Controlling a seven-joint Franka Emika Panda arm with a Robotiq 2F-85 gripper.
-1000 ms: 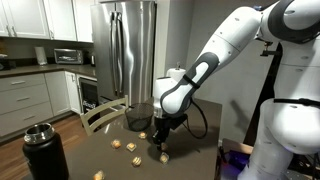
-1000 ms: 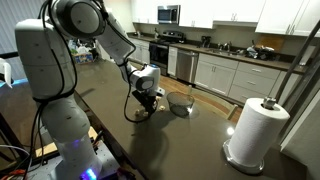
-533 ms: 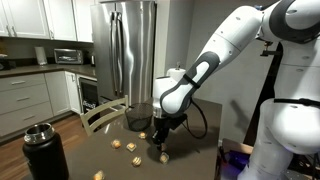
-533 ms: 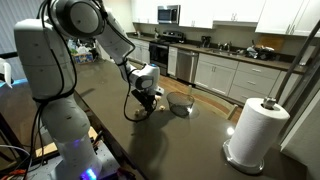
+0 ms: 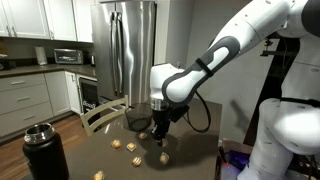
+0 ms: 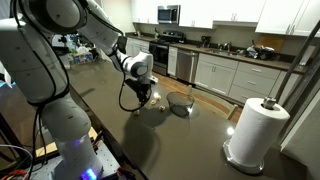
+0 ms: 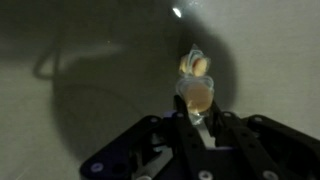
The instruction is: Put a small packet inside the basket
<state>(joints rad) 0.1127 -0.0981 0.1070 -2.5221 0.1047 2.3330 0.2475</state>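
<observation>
Small packet: tan-yellow, rounded, slightly glossy, pinched at its lower edge between the dark fingertips of the gripper, jaws drawn together on it. A paler packet shows just beyond it in the blurred wrist view. In both exterior views the gripper hangs above the dark, smooth table, near the basket but not over it. Basket: round bowl of dark wire mesh, see-through. Loose packets lie scattered on the table close by. Black cylindrical flask stands well apart, as does a white paper towel roll, upright.
</observation>
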